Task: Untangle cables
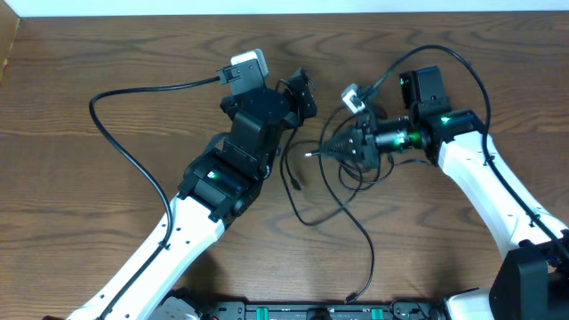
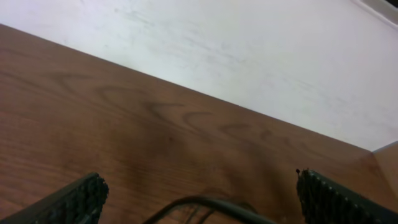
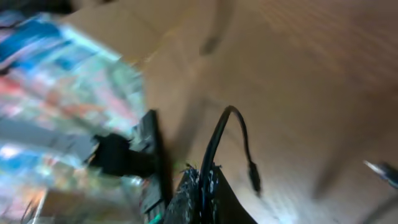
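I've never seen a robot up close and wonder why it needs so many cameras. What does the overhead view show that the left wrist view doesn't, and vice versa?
Only overhead: the left arm and right arm whole, the right gripper in the tangle of black cables, one strand trailing to the near edge of the table. Only left wrist: the left gripper close up, its ridged fingers wide apart. Both: the wooden table and a loop of those cables by the left gripper.
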You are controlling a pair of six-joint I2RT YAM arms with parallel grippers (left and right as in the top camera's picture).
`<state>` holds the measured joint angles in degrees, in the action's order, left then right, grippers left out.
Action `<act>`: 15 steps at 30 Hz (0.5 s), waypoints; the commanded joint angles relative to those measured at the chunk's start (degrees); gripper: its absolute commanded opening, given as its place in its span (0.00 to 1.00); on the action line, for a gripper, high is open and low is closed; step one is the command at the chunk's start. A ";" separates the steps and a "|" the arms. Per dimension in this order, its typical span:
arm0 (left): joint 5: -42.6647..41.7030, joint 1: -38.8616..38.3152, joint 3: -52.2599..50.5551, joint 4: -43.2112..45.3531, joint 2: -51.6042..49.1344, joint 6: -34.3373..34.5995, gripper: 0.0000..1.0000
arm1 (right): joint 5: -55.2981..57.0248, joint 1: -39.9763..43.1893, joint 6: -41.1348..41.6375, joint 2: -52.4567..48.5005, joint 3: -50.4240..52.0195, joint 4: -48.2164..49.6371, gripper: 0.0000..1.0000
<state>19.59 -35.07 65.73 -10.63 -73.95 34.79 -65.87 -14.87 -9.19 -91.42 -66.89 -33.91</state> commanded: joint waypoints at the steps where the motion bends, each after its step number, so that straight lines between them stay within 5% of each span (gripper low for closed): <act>1: 0.35 0.02 -0.02 0.02 -0.15 1.09 0.98 | 12.44 1.14 12.48 0.46 -0.31 2.51 0.01; 8: 0.35 0.02 -0.04 -0.04 -0.15 1.09 0.98 | 21.99 12.17 15.76 1.92 -7.89 10.40 0.01; 15: 0.37 0.02 -0.04 -2.86 -0.15 1.09 0.98 | 57.88 29.55 18.78 1.73 -24.85 11.21 0.01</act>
<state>19.59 -35.07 65.73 -12.73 -73.95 35.62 -28.88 8.67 7.22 -91.35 -85.76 -23.00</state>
